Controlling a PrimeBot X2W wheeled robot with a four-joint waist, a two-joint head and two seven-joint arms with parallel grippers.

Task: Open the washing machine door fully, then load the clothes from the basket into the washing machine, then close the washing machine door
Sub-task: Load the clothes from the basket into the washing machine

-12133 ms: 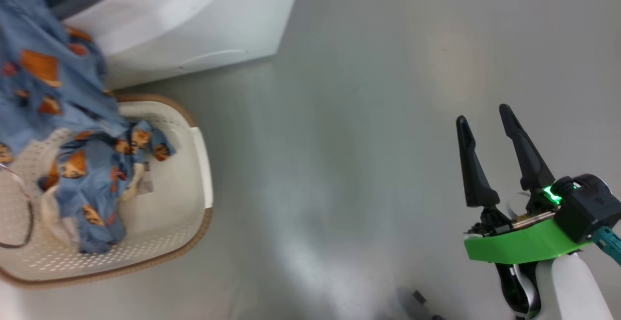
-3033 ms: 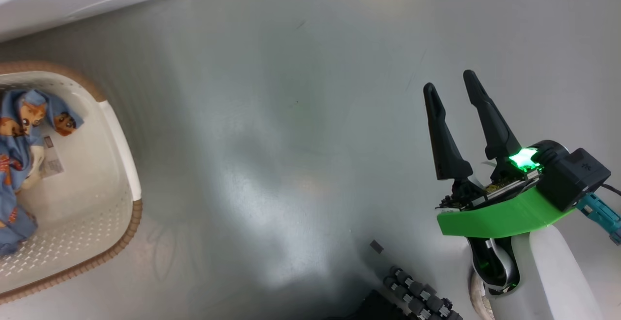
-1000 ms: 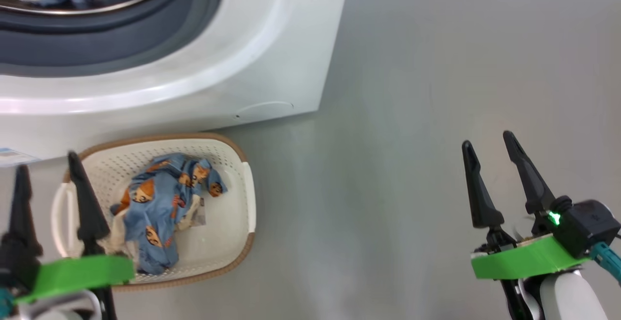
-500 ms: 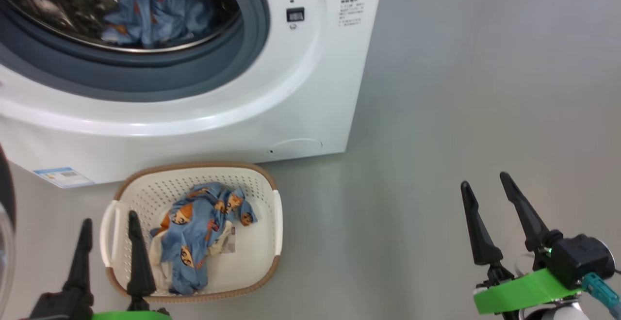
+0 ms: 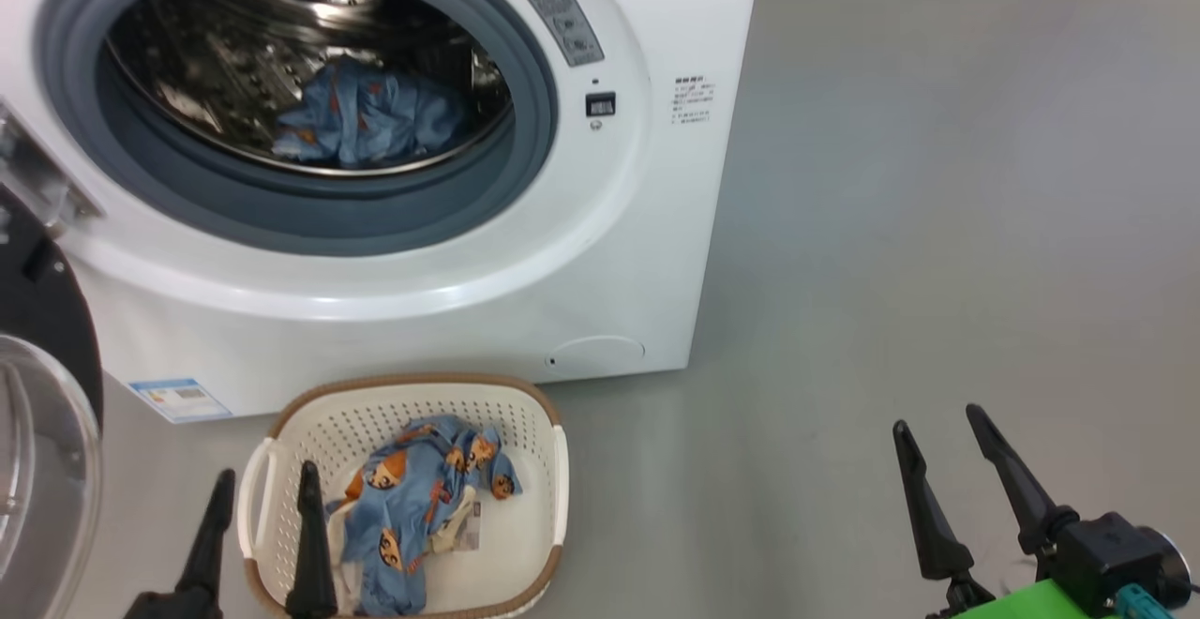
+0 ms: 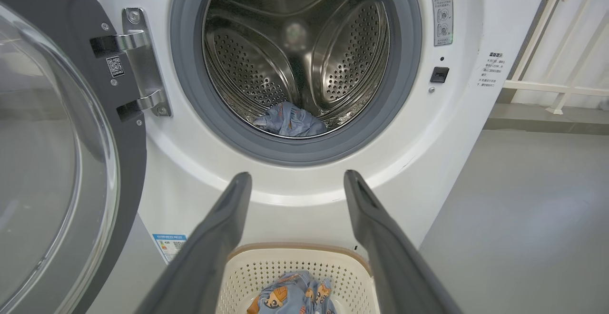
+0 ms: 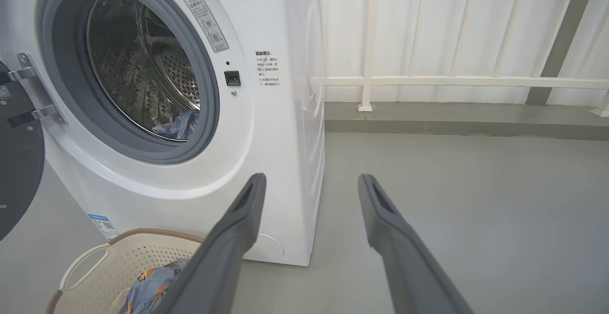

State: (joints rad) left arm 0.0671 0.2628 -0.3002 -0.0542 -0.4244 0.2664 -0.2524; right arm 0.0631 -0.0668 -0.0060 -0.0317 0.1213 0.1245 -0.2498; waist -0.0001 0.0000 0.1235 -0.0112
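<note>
The light blue cartoon-printed clothes (image 5: pixel 412 497) lie in the cream-white perforated basket (image 5: pixel 412 383), just ahead and right of the left gripper (image 5: pixel 265 483), the nearer one; its fingers are spread, empty. The right gripper (image 5: pixel 937 417), likewise spread, stands well apart.

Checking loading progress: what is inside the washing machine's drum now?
A crumpled light blue garment with orange print lies at the bottom of the perforated steel drum. Anything beneath it or behind the lower lip of the grey rubber gasket is hidden.
</note>
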